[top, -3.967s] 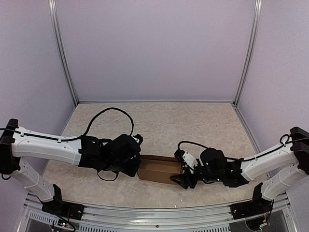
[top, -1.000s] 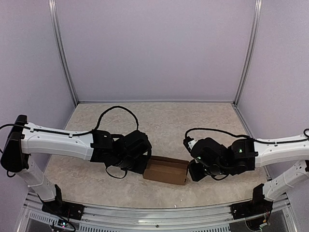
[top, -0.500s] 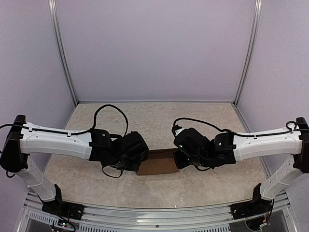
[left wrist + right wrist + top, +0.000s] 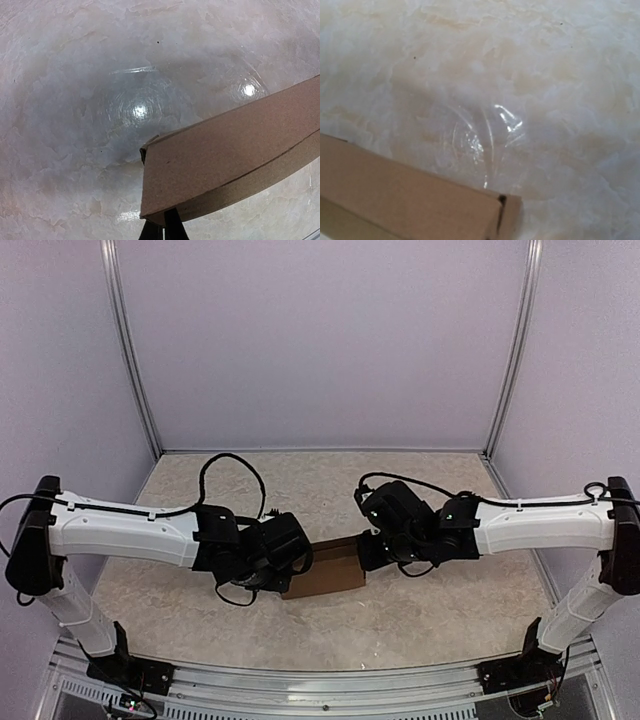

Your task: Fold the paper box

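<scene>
The paper box (image 4: 326,568), plain brown cardboard, lies between my two grippers with its right end turned slightly away. My left gripper (image 4: 298,562) is at its left end. In the left wrist view the box (image 4: 230,150) fills the right side, and my black fingertips (image 4: 172,227) are pressed together at its lower corner edge, seemingly pinching the cardboard. My right gripper (image 4: 366,552) is at the box's right end, its fingers hidden under the wrist. The right wrist view shows only the box's end (image 4: 420,200) with a small flap gap, and no fingers.
The box sits on a pale marbled tabletop (image 4: 330,490) enclosed by lilac walls, with metal posts at the back corners (image 4: 155,445). Black cables loop over both wrists. An aluminium rail (image 4: 320,680) runs along the near edge.
My right arm has moved up and farther back onto the box's right end. The box has shifted a little left and turned, right end away. My left gripper stays at its left end.
</scene>
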Controlling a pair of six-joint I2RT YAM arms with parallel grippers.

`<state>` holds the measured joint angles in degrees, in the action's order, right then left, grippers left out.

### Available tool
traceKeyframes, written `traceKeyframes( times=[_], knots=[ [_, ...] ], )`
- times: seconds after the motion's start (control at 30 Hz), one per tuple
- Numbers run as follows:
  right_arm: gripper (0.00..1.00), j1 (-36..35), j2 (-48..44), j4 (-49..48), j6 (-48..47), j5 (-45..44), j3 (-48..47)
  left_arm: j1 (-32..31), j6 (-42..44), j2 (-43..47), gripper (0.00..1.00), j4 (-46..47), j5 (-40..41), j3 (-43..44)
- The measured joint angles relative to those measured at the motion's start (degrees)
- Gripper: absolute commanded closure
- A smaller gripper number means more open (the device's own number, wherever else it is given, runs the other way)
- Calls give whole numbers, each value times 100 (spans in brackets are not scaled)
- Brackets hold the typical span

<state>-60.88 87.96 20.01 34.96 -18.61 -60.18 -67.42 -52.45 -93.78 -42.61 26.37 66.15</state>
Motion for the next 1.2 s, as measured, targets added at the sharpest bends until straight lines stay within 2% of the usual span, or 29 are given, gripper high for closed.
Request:
traceKeyframes(
  times=[0.53, 1.2],
  knots=[
    [100, 483, 28, 595, -140, 870, -369, 28, 105, -339, 100, -94, 210, 323],
    [100, 651, 203, 625, 101, 1080, -466, 28, 149, -361, 100, -31, 219, 328]
  ],
)
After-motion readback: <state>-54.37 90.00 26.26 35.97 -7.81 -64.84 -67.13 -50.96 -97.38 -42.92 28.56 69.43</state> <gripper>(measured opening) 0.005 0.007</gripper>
